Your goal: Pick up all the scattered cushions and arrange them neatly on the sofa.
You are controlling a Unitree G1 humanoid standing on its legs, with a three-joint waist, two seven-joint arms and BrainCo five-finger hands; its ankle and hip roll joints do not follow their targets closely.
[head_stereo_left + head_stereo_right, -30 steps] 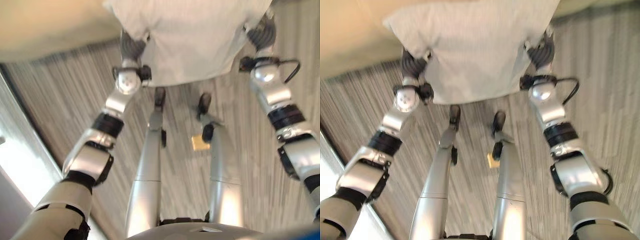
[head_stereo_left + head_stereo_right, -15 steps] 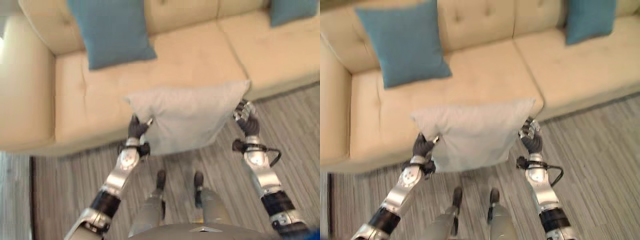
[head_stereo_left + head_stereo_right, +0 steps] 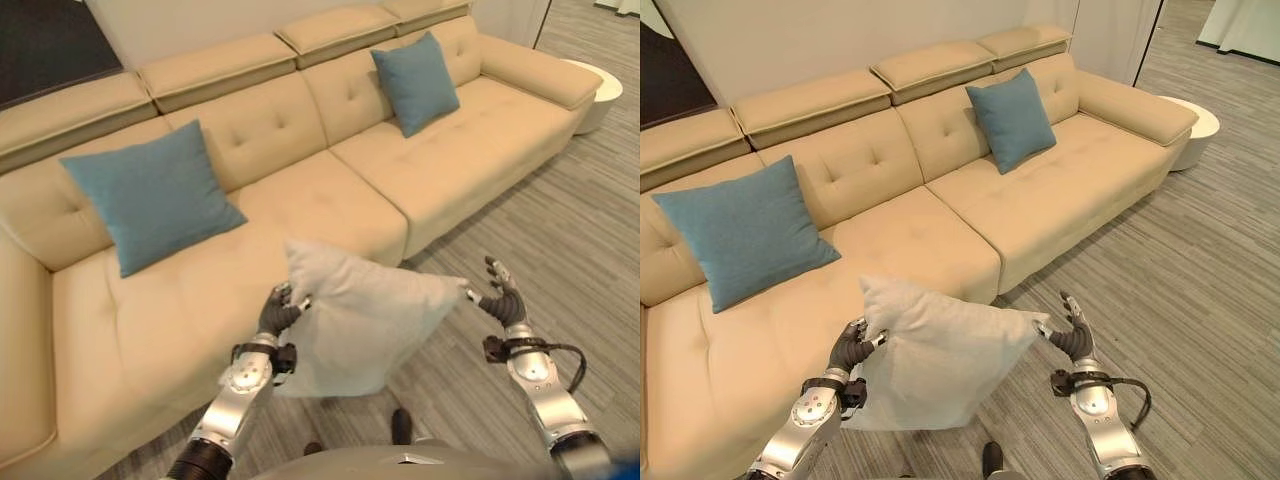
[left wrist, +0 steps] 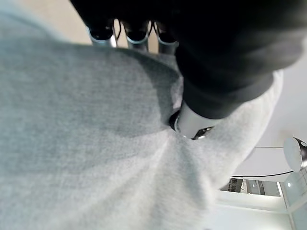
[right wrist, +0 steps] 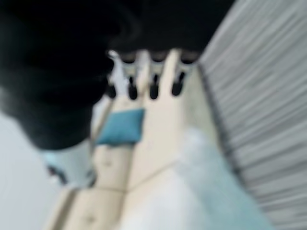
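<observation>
A pale grey cushion (image 3: pixel 360 320) hangs in the air just in front of the beige sofa (image 3: pixel 330 200), over its front edge. My left hand (image 3: pixel 275 312) is shut on the cushion's left edge; in the left wrist view its thumb (image 4: pixel 192 122) presses into the grey fabric (image 4: pixel 86 143). My right hand (image 3: pixel 503 303) is open beside the cushion's right corner, with straight fingers (image 5: pixel 153 81) spread and nothing in their grasp. Two blue cushions lean on the sofa back, one at the left (image 3: pixel 150 195) and one at the right (image 3: pixel 415 80).
The sofa's middle seat between the blue cushions is bare. A round white side table (image 3: pixel 598 90) stands past the sofa's right arm. Grey striped floor (image 3: pixel 560 240) runs along the sofa's front and right.
The camera has tipped up from the floor to the sofa. The grey cushion, held at both sides before, is now gripped by my left hand alone; my right hand has opened off its corner.
</observation>
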